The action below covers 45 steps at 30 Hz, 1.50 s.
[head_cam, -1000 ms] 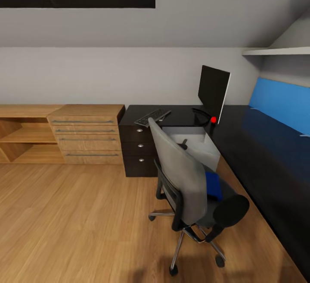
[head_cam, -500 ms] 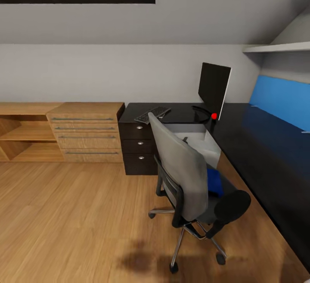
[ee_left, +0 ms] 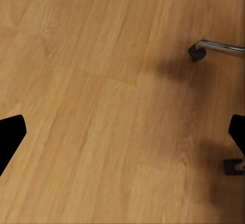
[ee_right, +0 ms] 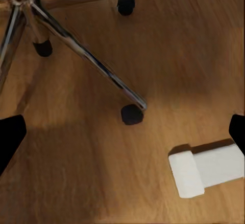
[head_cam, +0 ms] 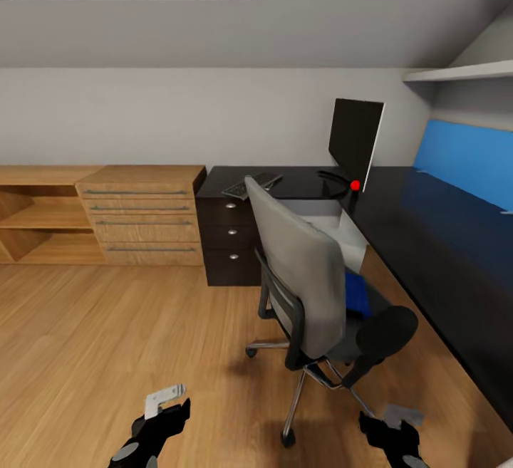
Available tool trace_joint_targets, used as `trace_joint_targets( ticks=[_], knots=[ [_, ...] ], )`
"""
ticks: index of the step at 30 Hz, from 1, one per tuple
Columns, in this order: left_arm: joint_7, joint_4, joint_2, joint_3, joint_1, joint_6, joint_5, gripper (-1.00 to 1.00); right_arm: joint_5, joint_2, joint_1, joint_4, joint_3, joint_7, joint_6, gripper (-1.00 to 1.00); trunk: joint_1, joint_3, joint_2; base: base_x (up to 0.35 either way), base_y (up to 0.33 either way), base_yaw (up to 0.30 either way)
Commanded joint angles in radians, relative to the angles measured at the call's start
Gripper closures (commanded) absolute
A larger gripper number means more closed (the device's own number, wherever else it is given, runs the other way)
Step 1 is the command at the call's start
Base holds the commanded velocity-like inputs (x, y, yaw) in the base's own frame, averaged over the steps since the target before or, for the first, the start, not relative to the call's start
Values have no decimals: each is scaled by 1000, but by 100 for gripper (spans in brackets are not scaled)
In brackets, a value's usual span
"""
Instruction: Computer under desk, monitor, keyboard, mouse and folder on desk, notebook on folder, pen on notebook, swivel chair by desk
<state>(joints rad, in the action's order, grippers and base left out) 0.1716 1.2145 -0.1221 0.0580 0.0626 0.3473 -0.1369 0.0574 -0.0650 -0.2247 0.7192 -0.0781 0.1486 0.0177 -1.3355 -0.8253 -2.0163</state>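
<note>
Swivel chair (head_cam: pixel 306 283) stands beside the table (head_cam: pixel 427 233), blue folder (head_cam: pixel 356 293) on its seat. Monitor (head_cam: pixel 354 142) and keyboard (head_cam: pixel 251 185) on table. Left pincer (head_cam: pixel 160 411) and right pincer (head_cam: pixel 388 429) low over floor, both wide open, empty.

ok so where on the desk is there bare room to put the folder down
The long run of desk between the monitor and the blue back panel looks bare. The corner is crowded: the keyboard lies left of the monitor's ring stand. The folder sits on the chair seat, behind its tall back.
</note>
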Motion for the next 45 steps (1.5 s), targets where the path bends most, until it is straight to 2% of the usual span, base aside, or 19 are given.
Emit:
trace_joint_targets(
  ticks=[1, 2, 4, 7, 10, 14, 16, 23, 36, 42, 45],
  knots=[
    [7, 2, -2, 0, 3, 7, -10, -100, 33, -5, -28, -12, -14, 3, 25, -100, -4, -4, -8, 0, 0, 0],
    [10, -5, -5, -1, 7, 9, -9, -100, 77, -14, -66, -38, -40, 1, 56, -100, -8, -8, -15, 0, 0, 0],
    [12, -21, -7, -2, 11, 11, -8, -100, 127, -25, -98, -68, -66, 0, 82, -100, -15, -14, -29, 0, 0, 0],
    [14, -32, -6, 0, 13, 12, -8, -100, 161, -31, -119, -88, -82, -2, 93, -100, -27, -23, -50, 0, 0, 0],
    [17, -36, -5, 2, 13, 12, -7, -100, 174, -34, -127, -97, -89, -2, 86, -100, -38, -33, -71, 0, 0, 0],
    [18, -38, -3, 5, 14, 12, -6, -100, 176, -35, -131, -114, -92, -4, 60, -100, -54, -45, -99, 0, 0, 0],
    [17, -40, -2, 6, 14, 11, -6, -100, 175, -35, -132, -157, -93, -4, 20, -100, -54, -45, -99, 0, 0, 0],
    [14, -55, -2, 6, 14, 10, -6, -100, 174, -31, -133, -200, -90, -4, -43, -100, -54, -45, -99, 0, 0, 0],
    [14, -71, -1, 6, 14, 7, -3, -100, 173, -32, -132, -197, -90, -7, -53, -100, -54, -45, -99, -133, -122, 0],
    [16, -65, -2, 5, 14, 7, -5, -100, 171, -32, -131, -196, -89, -7, -86, -100, -54, -45, -99, -23, -21, 0],
    [19, -61, -3, 2, 14, 7, -6, -100, 154, -31, -131, -197, -89, -7, -104, -100, -65, -55, -120, -3, -3, 0]
  ],
)
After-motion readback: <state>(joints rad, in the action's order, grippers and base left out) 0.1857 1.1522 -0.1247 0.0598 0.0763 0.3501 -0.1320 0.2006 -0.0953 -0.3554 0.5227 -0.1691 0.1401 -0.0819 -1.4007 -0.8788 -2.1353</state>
